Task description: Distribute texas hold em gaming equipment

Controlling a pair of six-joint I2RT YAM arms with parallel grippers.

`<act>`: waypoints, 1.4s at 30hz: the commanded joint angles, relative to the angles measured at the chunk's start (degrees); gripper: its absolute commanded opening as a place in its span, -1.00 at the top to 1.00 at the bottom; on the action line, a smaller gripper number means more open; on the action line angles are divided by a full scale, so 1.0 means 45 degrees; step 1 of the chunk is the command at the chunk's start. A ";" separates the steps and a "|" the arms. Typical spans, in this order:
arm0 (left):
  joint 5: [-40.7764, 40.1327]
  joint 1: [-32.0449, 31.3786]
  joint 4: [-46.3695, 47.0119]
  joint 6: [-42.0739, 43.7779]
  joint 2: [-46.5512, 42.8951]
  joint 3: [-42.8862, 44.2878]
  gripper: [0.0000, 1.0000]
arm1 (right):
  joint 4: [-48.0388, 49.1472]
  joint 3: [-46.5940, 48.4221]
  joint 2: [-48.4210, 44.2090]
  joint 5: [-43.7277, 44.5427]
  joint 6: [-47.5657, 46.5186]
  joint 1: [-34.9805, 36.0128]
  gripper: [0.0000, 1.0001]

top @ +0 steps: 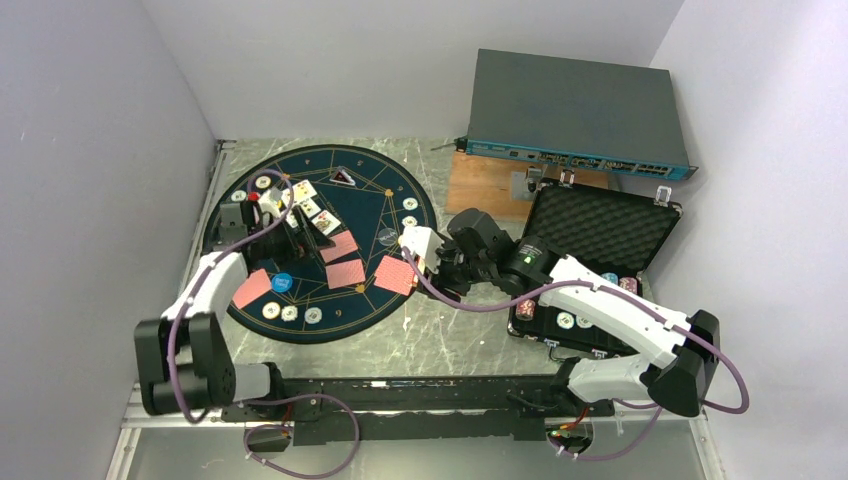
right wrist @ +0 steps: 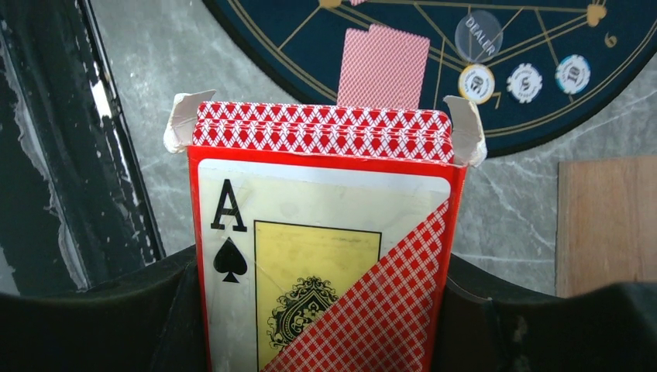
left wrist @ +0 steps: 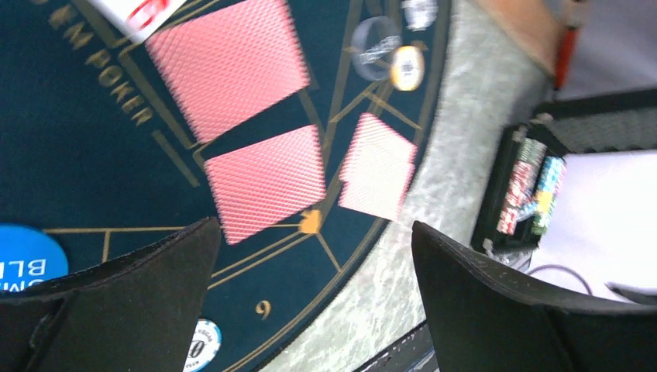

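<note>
Four red-backed playing cards (left wrist: 267, 182) lie face down on the navy mat (left wrist: 70, 155), and a fifth (top: 252, 288) lies at its left edge. My left gripper (left wrist: 314, 232) hovers over the mat's middle, open, with nothing between its fingers. A blue disc (left wrist: 23, 256) and a whitish chip (left wrist: 203, 345) sit beside its left finger. My right gripper (right wrist: 321, 279) is shut on an open red card box (right wrist: 325, 232) with an ace of spades on its face, held at the mat's right edge (top: 415, 242). More chips (right wrist: 524, 81) and a clear dealer button (right wrist: 478, 36) rest on the mat's rim.
The black foam-lined case (top: 600, 225) stands open at the right with chip stacks (left wrist: 531, 194) inside. A wooden board (right wrist: 608, 225) and a grey network box (top: 575, 110) are behind it. Face-up cards (top: 305, 195) and several chips (top: 290, 314) sit on the mat.
</note>
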 commanded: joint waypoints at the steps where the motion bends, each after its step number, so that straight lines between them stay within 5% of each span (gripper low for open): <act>1: 0.3597 -0.0103 -0.0822 0.1786 -0.1976 0.1455 -0.99 | 0.2444 -0.0098 -0.0515 -0.0337 0.0340 0.0016 1.00; 4: 0.6152 -0.0965 -0.0952 0.1477 -0.2261 0.1914 -0.99 | 0.3023 -0.0036 -0.0243 -0.0633 0.0462 0.0026 1.00; 8: 0.7047 -0.2874 0.0123 0.0825 -0.2974 0.2012 -0.99 | 0.3146 0.0331 0.0306 -0.0809 0.0434 0.0064 1.00; 15: 0.7069 -0.5160 0.2151 -0.1058 -0.3229 0.1897 -0.97 | 0.3101 0.0588 0.0583 -0.0739 0.0490 0.0160 1.00; 23: 0.5628 -0.6670 0.1595 -0.0794 -0.2395 0.2320 -0.88 | 0.3382 0.0539 0.0500 -0.0438 0.0675 0.0410 1.00; 27: 0.5050 -0.6936 0.1125 -0.0792 -0.1765 0.2870 -0.59 | 0.3498 0.0529 0.0467 -0.0372 0.0677 0.0470 1.00; 30: 0.5576 -0.6934 0.1309 -0.0911 -0.1382 0.3194 -0.16 | 0.3574 0.0500 0.0416 -0.0333 0.0663 0.0494 1.00; 32: 0.6020 -0.6878 0.1491 -0.1024 -0.1358 0.3301 0.36 | 0.3541 0.0533 0.0433 -0.0257 0.0573 0.0504 0.99; 34: 0.6345 -0.6376 0.1604 -0.1338 -0.1395 0.3283 0.99 | 0.3507 0.0538 0.0416 0.0069 0.0542 0.0508 0.64; 37: 0.6453 -0.4798 -0.0610 0.0262 -0.1471 0.3609 1.00 | 0.3388 0.0474 0.0257 0.0445 0.0508 0.0496 0.13; 40: 0.6004 -0.2862 -0.5149 0.3767 -0.0913 0.4584 1.00 | 0.3297 0.0375 -0.0044 0.0739 0.0624 0.0494 -0.74; 42: 0.5643 -0.1415 -0.6840 0.5476 -0.0567 0.4975 1.00 | 0.3189 0.0338 -0.0223 0.0901 0.0699 0.0494 -0.97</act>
